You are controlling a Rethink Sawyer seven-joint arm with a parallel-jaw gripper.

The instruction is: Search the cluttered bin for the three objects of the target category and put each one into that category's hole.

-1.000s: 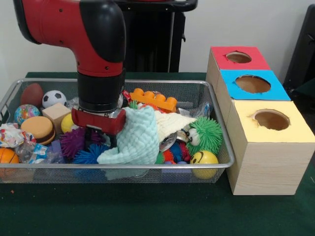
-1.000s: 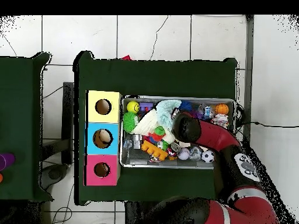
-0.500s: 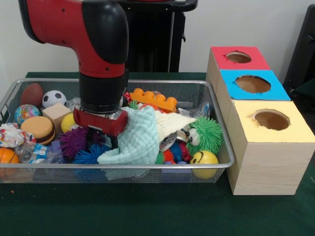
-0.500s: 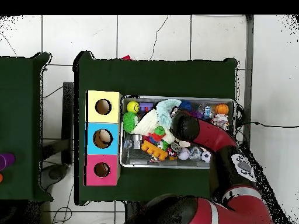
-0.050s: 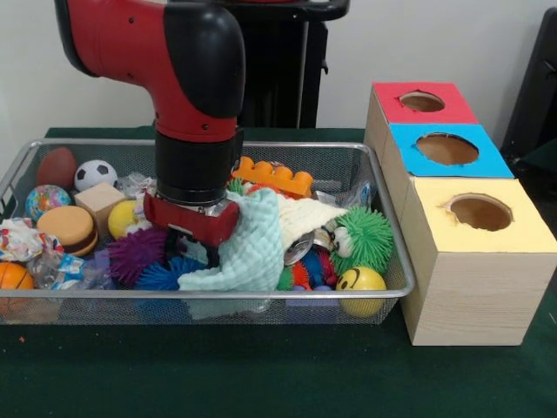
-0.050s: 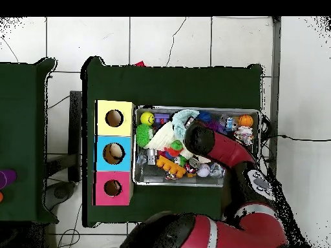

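The wire mesh bin serves as the landmark here. Just beside its right end, in the front view, stands the row of wooden boxes, each with a round hole in its top: yellow nearest the camera, blue behind it, red at the back.

The red and black arm comes down into the bin's middle, and its gripper sits low among the toys, pressed against a mint-green waffle cloth that drapes down toward the bin's front wall. A cream cloth lies just behind and to the right of it. Whether the gripper is pinching the cloth or merely standing beside it I cannot tell; its tips are buried in the clutter.

The target category is not stated. If the cloths are wanted, the mint one is light, limp and not fragile. It will sag and trail, so a pinch on a bunched fold near its top should hold better than one on a loose edge, and it may drag neighbours out with it.

Smaller things fill the rest of the bin: an orange toy brick piece by the back wall, a green spiky ball and a yellow smiley ball at the right end, purple and blue spiky balls left of the gripper, and a toy burger, a wooden cube and a small soccer ball toward the left end.
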